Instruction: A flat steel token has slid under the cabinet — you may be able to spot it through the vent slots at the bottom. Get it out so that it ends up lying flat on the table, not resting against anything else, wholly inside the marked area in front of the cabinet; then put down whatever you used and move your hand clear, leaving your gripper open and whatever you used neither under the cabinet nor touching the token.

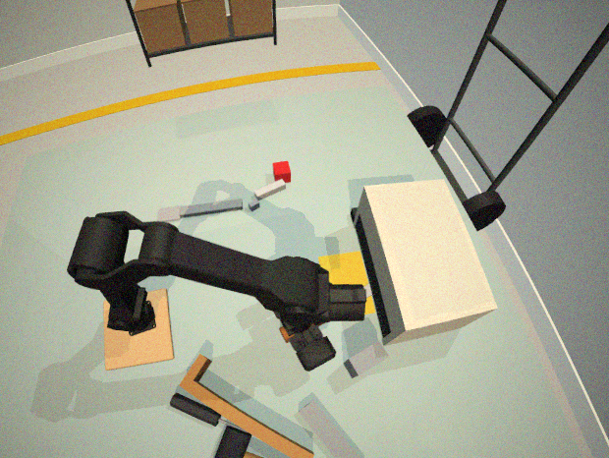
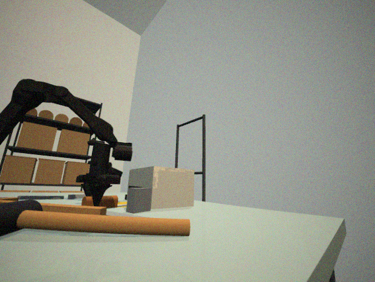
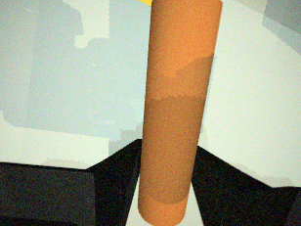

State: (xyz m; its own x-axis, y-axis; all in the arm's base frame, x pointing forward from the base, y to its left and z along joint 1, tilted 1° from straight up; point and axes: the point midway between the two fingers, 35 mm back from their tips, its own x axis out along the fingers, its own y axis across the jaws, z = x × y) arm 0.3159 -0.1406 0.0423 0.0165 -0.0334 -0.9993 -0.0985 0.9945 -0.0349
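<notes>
My gripper (image 2: 97,202) (image 3: 164,147) is shut on an orange round rod (image 2: 110,201) (image 3: 178,82), low over the table in front of the cabinet. A small orange bit of the rod (image 1: 287,334) shows beside the gripper body in the top view; its far end is out of the wrist view. The pale cabinet (image 1: 428,246) (image 2: 172,187) stands to the right. The yellow marked area (image 1: 343,264) lies before its dark front, partly covered by the arm. A small pale patch (image 1: 368,291) shows there between arm and cabinet; I cannot tell whether it is the token.
A pale grey block (image 1: 367,359) lies near the cabinet's near corner. An orange L-shaped bar (image 1: 246,418), black-gripped tools (image 1: 193,408) and a grey bar (image 1: 327,426) lie nearer. A red cube (image 1: 281,171), a pale stick (image 1: 269,189) and a long grey bar (image 1: 211,207) lie farther back.
</notes>
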